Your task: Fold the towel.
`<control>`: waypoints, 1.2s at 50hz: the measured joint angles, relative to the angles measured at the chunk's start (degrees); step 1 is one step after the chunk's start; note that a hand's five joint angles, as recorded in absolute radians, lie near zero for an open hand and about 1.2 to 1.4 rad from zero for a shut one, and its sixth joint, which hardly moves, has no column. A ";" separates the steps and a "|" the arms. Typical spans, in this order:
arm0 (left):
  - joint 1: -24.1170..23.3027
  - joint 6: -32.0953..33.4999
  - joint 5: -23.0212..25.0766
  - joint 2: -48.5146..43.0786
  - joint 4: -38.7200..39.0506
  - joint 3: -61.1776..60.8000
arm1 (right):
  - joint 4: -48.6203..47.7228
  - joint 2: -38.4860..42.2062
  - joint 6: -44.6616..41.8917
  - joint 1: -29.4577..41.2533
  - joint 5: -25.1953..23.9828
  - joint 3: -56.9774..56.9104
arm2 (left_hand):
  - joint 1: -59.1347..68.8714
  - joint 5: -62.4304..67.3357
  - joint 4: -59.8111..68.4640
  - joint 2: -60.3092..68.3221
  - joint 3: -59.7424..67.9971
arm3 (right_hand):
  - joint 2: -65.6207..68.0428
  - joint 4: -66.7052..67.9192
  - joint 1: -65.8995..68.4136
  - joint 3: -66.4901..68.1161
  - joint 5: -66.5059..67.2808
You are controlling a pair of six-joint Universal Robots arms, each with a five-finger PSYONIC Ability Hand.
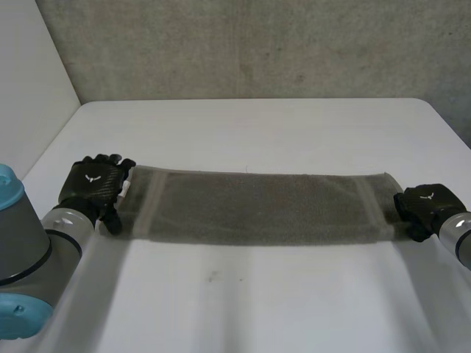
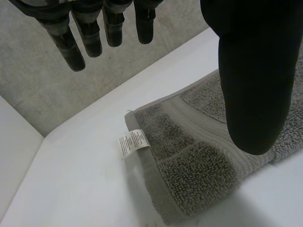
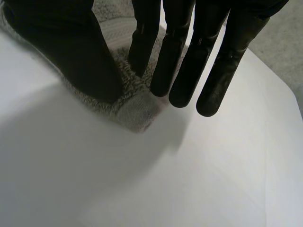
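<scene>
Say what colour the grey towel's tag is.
The small fabric tag is white, best in left wrist view.

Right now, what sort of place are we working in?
Probably a robot test bench: a white table, a plain concrete wall behind, one grey towel laid between the left hand and right hand.

Lighting, soft, from above: you are viewing a white table glowing brightly; the towel is throwing a dim band along its near edge; the wall is sitting duller.
</scene>
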 measured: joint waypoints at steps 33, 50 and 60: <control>-0.26 -0.11 -0.04 0.33 0.06 -0.52 | -4.78 -8.75 1.62 -0.48 4.74 -7.16 | 0.00 0.00 0.00 -0.01 0.00 | 8.51 9.00 4.54 8.55 9.30; -0.20 -1.87 -0.09 1.61 0.23 -0.75 | -13.79 2.01 3.01 40.51 -2.03 -16.76 | 0.00 0.00 0.00 -0.01 0.00 | 8.51 9.22 4.87 9.05 9.39; -0.66 -1.86 -0.08 1.48 0.76 -1.00 | -13.30 13.86 -1.31 49.64 -1.40 -19.65 | 0.00 0.00 0.00 -0.01 0.00 | -0.78 0.10 0.53 -0.83 2.71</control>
